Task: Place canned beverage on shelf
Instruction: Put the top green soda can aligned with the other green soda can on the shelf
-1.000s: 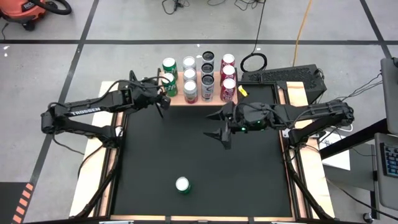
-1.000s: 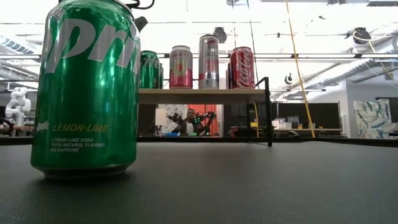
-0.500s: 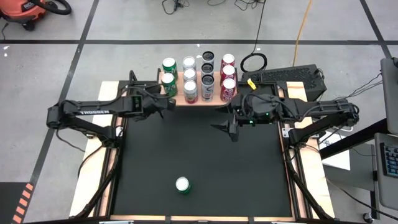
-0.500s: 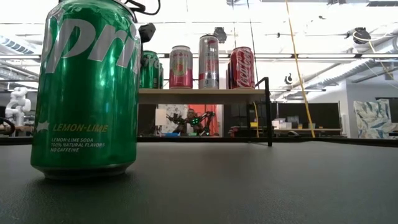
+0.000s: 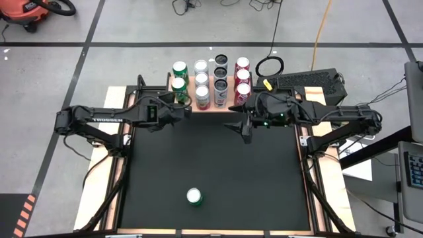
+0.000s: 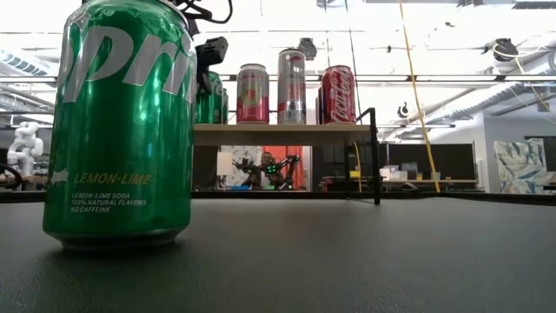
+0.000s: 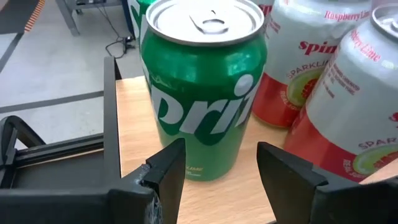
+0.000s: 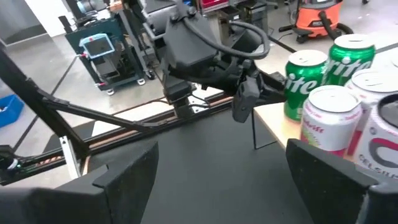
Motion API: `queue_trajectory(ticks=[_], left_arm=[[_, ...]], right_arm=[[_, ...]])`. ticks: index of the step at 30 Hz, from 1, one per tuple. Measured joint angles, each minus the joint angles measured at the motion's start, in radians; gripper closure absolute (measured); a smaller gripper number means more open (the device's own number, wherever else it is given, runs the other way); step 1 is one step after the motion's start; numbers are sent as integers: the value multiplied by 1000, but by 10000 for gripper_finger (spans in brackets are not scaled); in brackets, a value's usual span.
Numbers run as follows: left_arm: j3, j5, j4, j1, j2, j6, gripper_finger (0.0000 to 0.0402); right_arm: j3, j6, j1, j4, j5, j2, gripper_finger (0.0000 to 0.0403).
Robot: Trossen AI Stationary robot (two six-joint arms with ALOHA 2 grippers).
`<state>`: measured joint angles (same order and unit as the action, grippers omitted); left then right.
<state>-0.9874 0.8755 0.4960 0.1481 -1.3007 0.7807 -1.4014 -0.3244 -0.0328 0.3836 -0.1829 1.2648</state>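
My left gripper point(image 7: 221, 171) hangs just short of the shelf's point(image 5: 187, 106) left end, jaws spread, gripping nothing, facing a green can point(image 7: 202, 87) standing on the wood. The shelf carries 4 columns of cans. My right gripper point(image 5: 239, 128) hovers by its right end, jaws wide, empty. 1 green can point(image 5: 193, 196) stands alone on the table point(image 5: 264, 178).

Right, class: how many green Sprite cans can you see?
3. Two stand at the shelf's left end, the far can behind the near can; the lone can stands on the black table.
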Motion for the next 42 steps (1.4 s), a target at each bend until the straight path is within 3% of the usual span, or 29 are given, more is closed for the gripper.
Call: queue_trajectory(ticks=[15, 28, 42], left_arm=[[0, 68, -11, 15, -3, -2, 206], [0, -8, -20, 68, -11, -7, 206], [0, -11, -27, 68, -11, -11, 206]], right_arm=[[0, 40, 51, 13, 4, -5, 71], [0, 58, 54, 12, 4, -11, 71], [0, 57, 54, 11, 4, -10, 71]])
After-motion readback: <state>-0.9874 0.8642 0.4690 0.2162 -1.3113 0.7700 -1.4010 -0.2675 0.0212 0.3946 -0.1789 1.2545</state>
